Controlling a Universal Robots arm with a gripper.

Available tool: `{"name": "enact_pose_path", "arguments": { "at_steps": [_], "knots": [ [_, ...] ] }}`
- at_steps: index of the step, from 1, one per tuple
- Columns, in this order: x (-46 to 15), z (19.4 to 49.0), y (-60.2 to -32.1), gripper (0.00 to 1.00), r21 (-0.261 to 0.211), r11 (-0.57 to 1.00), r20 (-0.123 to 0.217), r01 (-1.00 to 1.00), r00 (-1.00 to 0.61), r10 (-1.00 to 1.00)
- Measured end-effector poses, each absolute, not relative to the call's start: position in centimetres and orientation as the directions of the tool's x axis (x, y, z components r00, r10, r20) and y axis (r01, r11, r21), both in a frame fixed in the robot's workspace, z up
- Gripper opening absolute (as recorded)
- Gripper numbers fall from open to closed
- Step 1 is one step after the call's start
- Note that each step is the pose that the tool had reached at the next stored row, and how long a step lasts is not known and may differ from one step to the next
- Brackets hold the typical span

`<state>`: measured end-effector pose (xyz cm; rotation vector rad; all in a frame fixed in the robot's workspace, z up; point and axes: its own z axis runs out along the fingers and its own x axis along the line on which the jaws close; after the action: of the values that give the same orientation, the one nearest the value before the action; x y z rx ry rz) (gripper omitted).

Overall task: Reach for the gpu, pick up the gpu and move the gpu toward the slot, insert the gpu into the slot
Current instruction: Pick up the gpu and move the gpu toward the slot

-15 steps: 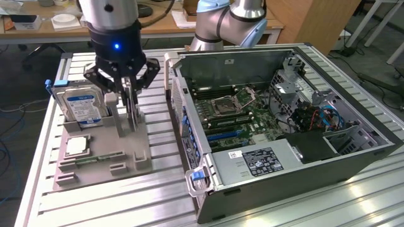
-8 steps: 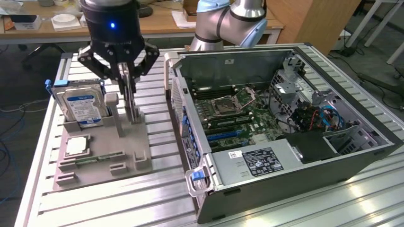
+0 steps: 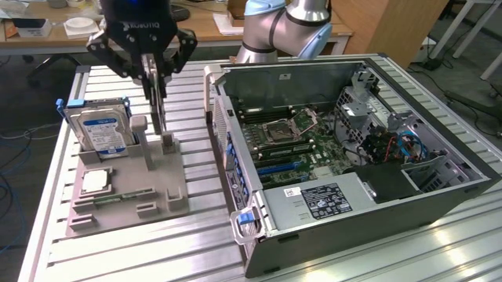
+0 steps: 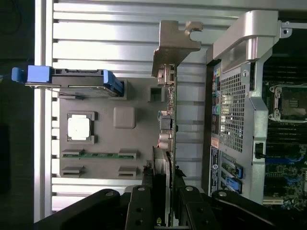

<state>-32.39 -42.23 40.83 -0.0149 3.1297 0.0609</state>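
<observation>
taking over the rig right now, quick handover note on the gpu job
Gripper: shut on the gpu, from above.
Gpu: upright, held in the air above the grey holder tray, beside the open computer case.
Slot: on the motherboard inside the case, nothing in it.
Done: reach and grip.
Left: move to the slot, insert.

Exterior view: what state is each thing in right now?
end effector: shut on the gpu.
gpu: upright in the air above the grey holder, gripped.
hard drive: standing upright in the holder.
processor: lying flat in the holder.
memory stick: standing on its long edge in the holder.
computer case: on its side, open.
slot: empty.
</observation>
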Motion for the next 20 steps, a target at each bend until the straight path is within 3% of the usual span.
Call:
{"name": "enact_pose_path", "arguments": {
  "at_steps": [3, 13, 20],
  "knots": [
    [-32.4, 42.1, -42.2, 0.26, 0.039, 0.999, -0.011, -0.010, -1.000, -0.009],
    [-31.5, 42.1, -42.2, 0.26, 0.039, 0.999, -0.011, -0.010, -1.000, -0.009],
    [-31.0, 42.1, -42.2, 0.26, 0.000, 1.000, -0.011, -0.010, -1.000, -0.010]
  ]
}}
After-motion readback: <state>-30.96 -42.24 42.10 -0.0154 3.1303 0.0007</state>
